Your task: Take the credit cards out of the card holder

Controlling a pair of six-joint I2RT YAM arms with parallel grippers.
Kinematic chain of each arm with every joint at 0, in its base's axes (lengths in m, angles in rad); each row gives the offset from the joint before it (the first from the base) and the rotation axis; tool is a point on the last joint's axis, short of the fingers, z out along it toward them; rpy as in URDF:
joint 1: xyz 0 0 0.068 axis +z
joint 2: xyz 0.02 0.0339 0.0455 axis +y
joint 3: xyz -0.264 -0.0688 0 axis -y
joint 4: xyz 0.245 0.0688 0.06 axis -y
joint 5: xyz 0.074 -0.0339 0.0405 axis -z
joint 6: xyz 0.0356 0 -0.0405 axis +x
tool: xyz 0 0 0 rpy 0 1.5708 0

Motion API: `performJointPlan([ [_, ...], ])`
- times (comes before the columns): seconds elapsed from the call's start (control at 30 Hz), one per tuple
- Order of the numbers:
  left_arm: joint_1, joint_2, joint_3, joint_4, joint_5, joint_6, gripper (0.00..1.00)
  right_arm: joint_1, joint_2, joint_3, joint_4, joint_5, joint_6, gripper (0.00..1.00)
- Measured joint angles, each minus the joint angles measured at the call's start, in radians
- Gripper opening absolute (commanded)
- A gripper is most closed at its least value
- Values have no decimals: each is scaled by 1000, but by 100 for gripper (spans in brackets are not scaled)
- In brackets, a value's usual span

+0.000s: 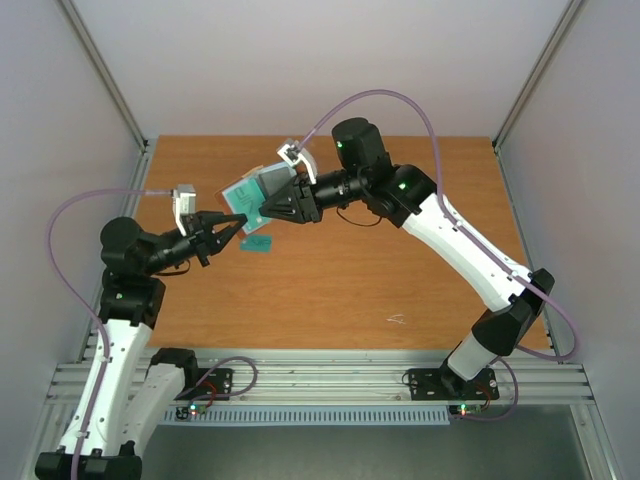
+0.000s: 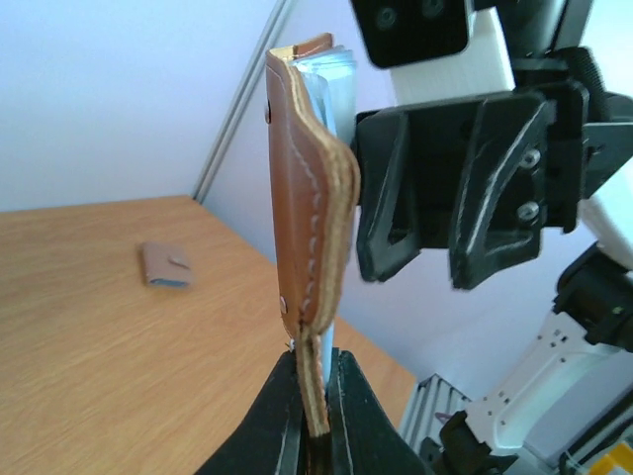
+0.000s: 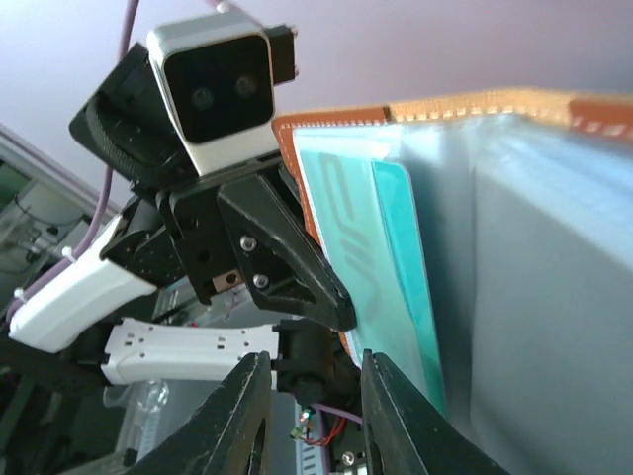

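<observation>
My left gripper is shut on the lower edge of the brown card holder and holds it up above the table. In the left wrist view the holder stands edge-on with pale blue card edges at its top. My right gripper is open beside the holder, and its black fingers show there too. In the right wrist view the holder is spread open. A teal-green card sits in its clear pocket, just ahead of my open right gripper.
A teal card lies on the wooden table below the grippers. A small flat brownish piece with a blue edge lies on the table in the left wrist view. Grey walls and corner posts enclose the table.
</observation>
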Motion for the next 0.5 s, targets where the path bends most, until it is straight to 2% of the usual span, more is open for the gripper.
performJointPlan([
  [0.2, 0, -1, -7, 134, 34, -100, 0, 8, 3, 23, -63, -33, -52, 21],
  [0.5, 1, 0, -25, 241, 58, -197, 0, -2, 3, 29, -111, -67, -105, 26],
])
